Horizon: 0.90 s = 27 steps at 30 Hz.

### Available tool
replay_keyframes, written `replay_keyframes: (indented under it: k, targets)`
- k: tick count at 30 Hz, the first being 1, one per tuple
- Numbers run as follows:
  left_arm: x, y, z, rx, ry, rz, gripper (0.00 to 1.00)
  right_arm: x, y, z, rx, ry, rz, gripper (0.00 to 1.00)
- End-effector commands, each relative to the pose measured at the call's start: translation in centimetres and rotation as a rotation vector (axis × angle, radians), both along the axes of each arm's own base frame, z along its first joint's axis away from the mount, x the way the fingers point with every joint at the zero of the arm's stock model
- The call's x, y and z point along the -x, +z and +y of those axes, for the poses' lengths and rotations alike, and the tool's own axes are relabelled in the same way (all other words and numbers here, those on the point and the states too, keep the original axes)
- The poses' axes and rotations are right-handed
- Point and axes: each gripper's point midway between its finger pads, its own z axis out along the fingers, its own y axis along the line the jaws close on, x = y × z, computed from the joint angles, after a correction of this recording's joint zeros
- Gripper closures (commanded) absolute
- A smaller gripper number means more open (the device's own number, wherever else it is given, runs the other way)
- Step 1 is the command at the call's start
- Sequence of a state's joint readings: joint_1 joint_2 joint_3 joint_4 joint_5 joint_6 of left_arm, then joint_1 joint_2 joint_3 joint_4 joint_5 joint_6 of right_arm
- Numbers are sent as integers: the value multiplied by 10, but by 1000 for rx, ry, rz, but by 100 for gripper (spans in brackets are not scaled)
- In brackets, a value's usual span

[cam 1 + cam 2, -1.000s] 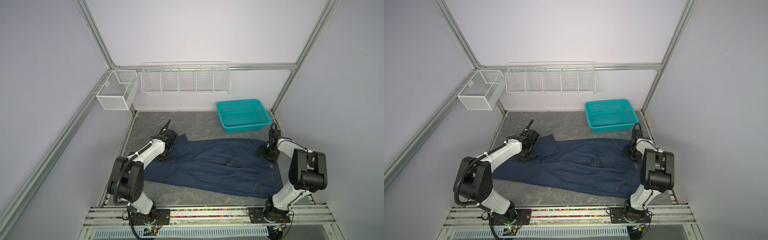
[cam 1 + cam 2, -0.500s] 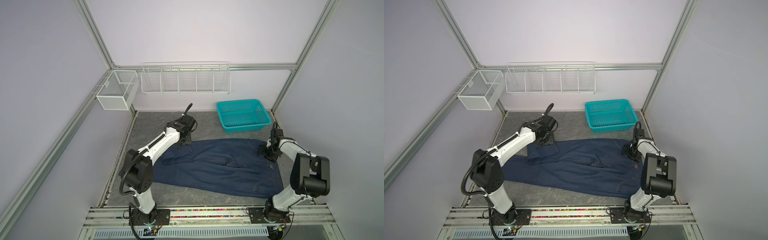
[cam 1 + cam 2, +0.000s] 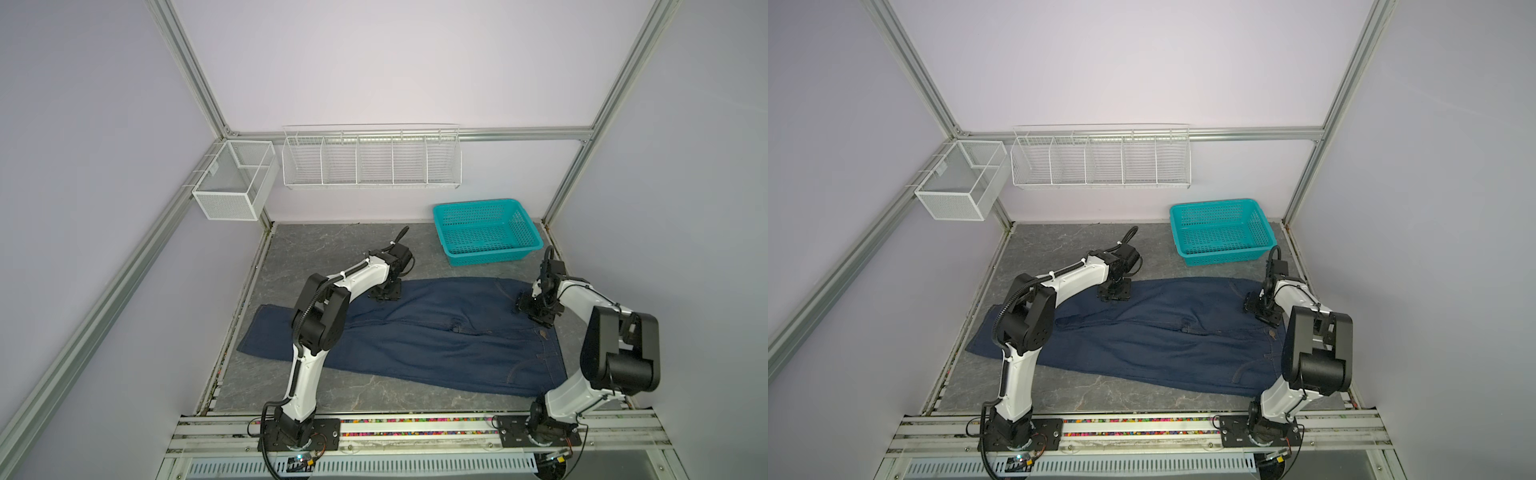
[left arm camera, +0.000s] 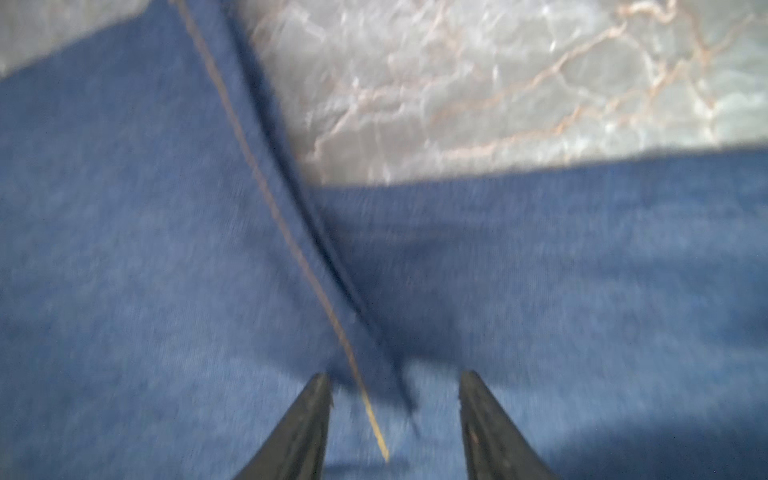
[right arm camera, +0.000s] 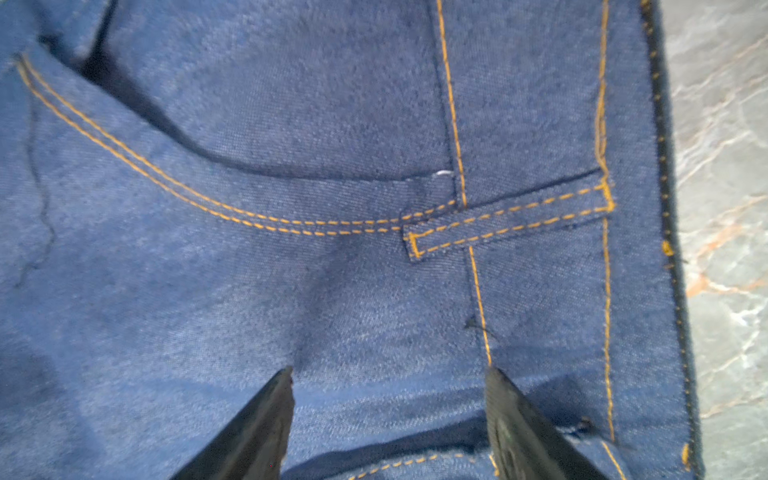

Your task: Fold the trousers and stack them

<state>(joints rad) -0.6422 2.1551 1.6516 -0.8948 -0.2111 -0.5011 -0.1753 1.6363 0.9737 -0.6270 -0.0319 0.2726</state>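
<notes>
Lavender walls are enclosing a grey marbled tabletop [image 3: 332, 249], and the trousers [image 3: 436, 345] are lying across its middle, waistband to the right and legs running left. Over the last second the left gripper [image 3: 385, 294] has been travelling rightward from the far-left part of the cloth. The far leg [image 3: 419, 291] is now looking shorter, with its stitched hem [image 4: 270, 199] lying on top of more denim. The near leg [image 3: 282, 332] is still stretching out flat to the left.

In the left wrist view the jaws of this gripper are standing partly apart with the hem running between them. Motion blur is keeping me from telling whether they are pinching it or letting it go.

The right gripper [image 3: 536, 313] is hardly shifting. Its jaws are spread wide, with the tips against the denim near the belt loop [image 5: 507, 220], seemingly pinning the waistband.

Folding is probably only beginning, on one leg, with stacking some way off. The teal basket [image 3: 486, 232] is sitting at the far right, apart from the cloth.
</notes>
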Motion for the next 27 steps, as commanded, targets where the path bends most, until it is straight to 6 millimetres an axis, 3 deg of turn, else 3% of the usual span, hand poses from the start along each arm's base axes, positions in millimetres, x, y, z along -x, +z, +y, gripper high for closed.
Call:
replay_keyframes:
  k: [1,6,11,14,16,22,27]
  targets:
    - [-7,-4,6,-59,-18,-13,57,5,-3,1,-14,18,9,26]
    - [-6,-5,22,-119,-9,-10,79,6,-6,1,-12,23,17,26]
    - [-2,-3,31,-120,2,-1,85,7,-11,1,-14,23,29,26]
    - [1,0,34,-115,5,9,95,6,-13,0,-15,23,32,26]
    - [0,9,37,-110,11,-1,100,7,-15,0,-16,23,38,26]
    - [-12,56,52,-93,26,-55,100,9,-23,-3,-7,17,62,26]
    - [-31,105,89,-196,33,-148,100,15,-28,-15,37,-9,96,26]
